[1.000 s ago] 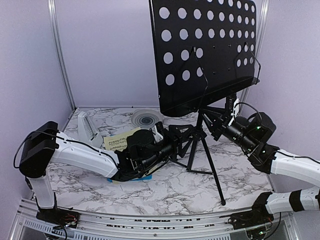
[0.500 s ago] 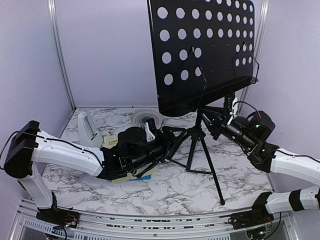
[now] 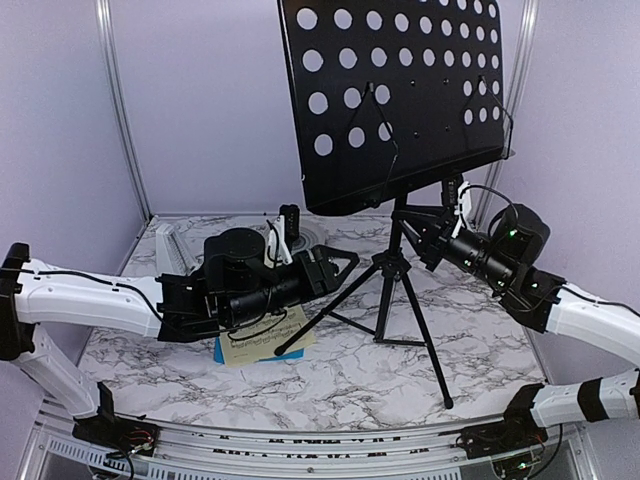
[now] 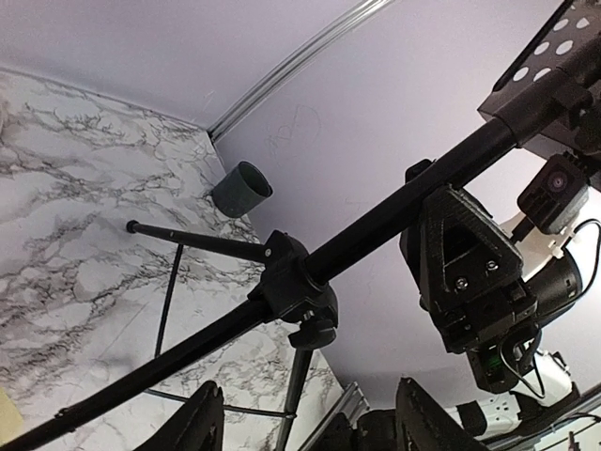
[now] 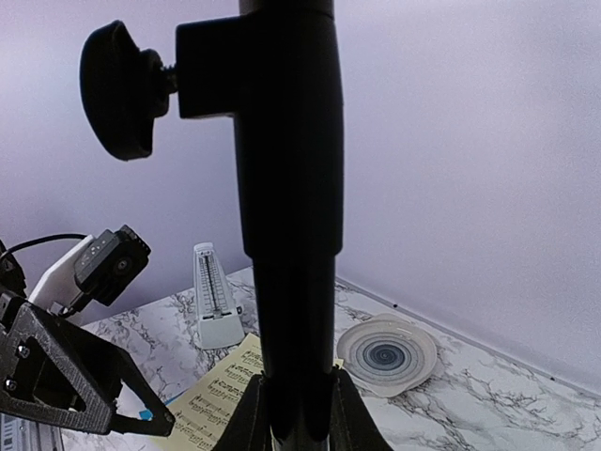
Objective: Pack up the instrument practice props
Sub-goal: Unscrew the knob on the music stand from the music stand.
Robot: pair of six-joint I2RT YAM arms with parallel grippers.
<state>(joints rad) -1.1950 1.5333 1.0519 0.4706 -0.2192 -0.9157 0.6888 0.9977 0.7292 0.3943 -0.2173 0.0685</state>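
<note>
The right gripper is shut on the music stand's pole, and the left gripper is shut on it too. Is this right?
Only the right gripper is shut on the music stand's pole. The left gripper is open, gripping nothing, as the left wrist view shows.

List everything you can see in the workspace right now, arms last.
music stand: one, black, hole-punched desk on tripod legs, mid-table
yellow page: one, yellow sheet music, flat under the left arm
blue page: one, blue, beneath the yellow page
metronome: one, white, back left
mug: one, dark, by the wall
round disc: one, white with dark rings, near the back wall
table: one, marble-patterned
left gripper: open, near the tripod hub
right gripper: shut on the stand's pole
</note>
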